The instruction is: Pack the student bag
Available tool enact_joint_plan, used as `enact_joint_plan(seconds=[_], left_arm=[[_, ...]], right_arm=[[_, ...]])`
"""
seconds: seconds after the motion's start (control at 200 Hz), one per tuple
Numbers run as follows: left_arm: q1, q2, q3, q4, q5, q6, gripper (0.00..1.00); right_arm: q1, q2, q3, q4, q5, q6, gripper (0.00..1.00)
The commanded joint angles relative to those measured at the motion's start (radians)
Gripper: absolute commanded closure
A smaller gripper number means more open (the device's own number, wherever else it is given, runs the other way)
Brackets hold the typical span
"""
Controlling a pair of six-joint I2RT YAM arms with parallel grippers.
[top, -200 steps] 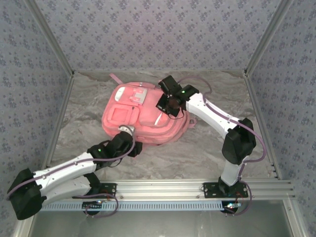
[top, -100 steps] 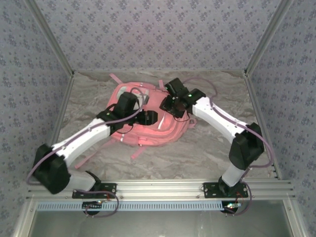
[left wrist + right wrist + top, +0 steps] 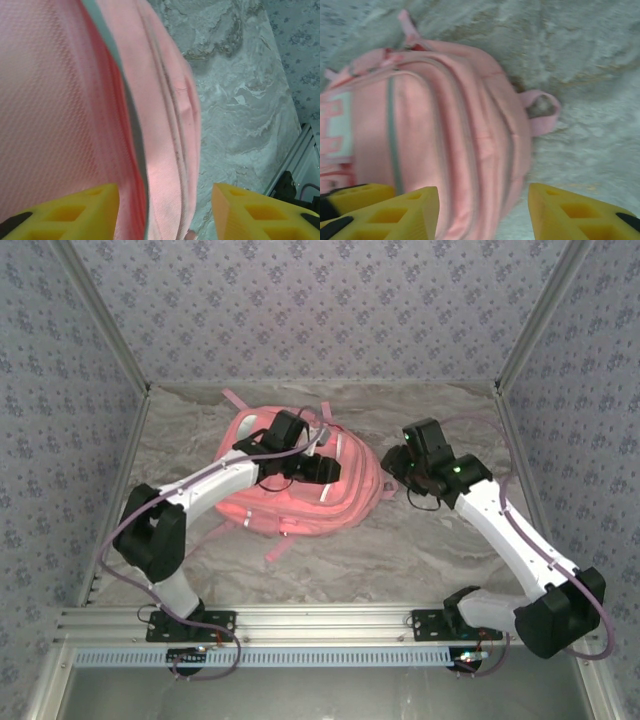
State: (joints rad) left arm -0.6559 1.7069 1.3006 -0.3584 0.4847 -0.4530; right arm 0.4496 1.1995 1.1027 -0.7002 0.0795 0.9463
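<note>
The student bag is a big pink backpack lying flat at the middle back of the table, its straps spread around it. My left gripper hovers over the bag's top face, open. In the left wrist view its yellow fingers straddle the student bag's seamed right edge, gripping nothing. My right gripper is open just off the bag's right side. The right wrist view shows the student bag, its grey zipper lines and pink carry loop, with the bag's edge between the fingers.
The marble-patterned table is walled by patterned panels on three sides. An aluminium rail with both arm bases runs along the near edge. A loose strap trails toward the front from the bag.
My left arm has swung from the bag's near-left corner up over its top. My right arm has pulled back to the right, off the bag. The bag has shifted slightly.
</note>
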Motion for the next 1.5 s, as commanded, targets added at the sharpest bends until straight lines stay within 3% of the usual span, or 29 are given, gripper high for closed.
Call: enact_joint_plan(seconds=[0.0, 0.18, 0.295, 0.48, 0.605, 0.635, 0.784, 0.874, 0.959, 1.079, 1.219, 1.494], left_arm=[[-0.024, 0.036, 0.063, -0.047, 0.047, 0.027, 0.54], [-0.036, 0.105, 0.138, -0.136, -0.012, 0.054, 0.59], [-0.038, 0.138, 0.182, -0.190, -0.078, 0.069, 0.68], [-0.063, 0.169, 0.268, -0.299, -0.229, 0.120, 0.73], [-0.066, 0.186, 0.280, -0.290, -0.172, 0.106, 0.93], [-0.065, 0.189, 0.284, -0.283, -0.151, 0.094, 1.00], [-0.038, 0.143, 0.305, -0.213, -0.117, -0.002, 1.00], [-0.003, 0.087, 0.305, -0.162, -0.118, -0.073, 1.00], [0.029, 0.045, 0.299, -0.116, -0.112, -0.143, 1.00], [0.059, 0.019, 0.296, -0.057, -0.089, -0.225, 1.00], [0.063, 0.011, 0.298, -0.013, -0.083, -0.282, 1.00], [0.079, 0.012, 0.298, 0.038, -0.081, -0.350, 1.00]], right_arm=[[-0.028, -0.035, -0.058, -0.003, -0.014, -0.051, 0.50], [-0.063, -0.063, -0.115, 0.021, -0.064, -0.057, 0.50], [-0.071, -0.071, -0.126, 0.033, -0.077, -0.059, 0.51], [-0.077, -0.081, -0.146, 0.048, -0.095, -0.061, 0.52], [-0.075, -0.098, -0.176, 0.094, -0.105, -0.077, 0.54], [-0.073, -0.103, -0.186, 0.139, -0.127, -0.109, 0.56], [-0.006, -0.188, -0.318, 0.390, -0.272, -0.254, 0.60], [0.113, -0.259, -0.417, 0.540, -0.177, -0.308, 0.62], [0.228, -0.265, -0.495, 0.680, -0.115, -0.453, 0.60], [0.418, -0.242, -0.688, 1.080, -0.043, -0.644, 0.56], [0.501, -0.068, -0.749, 1.336, -0.034, -0.767, 0.52], [0.620, 0.434, -0.802, 1.975, 0.098, -0.986, 0.50]])
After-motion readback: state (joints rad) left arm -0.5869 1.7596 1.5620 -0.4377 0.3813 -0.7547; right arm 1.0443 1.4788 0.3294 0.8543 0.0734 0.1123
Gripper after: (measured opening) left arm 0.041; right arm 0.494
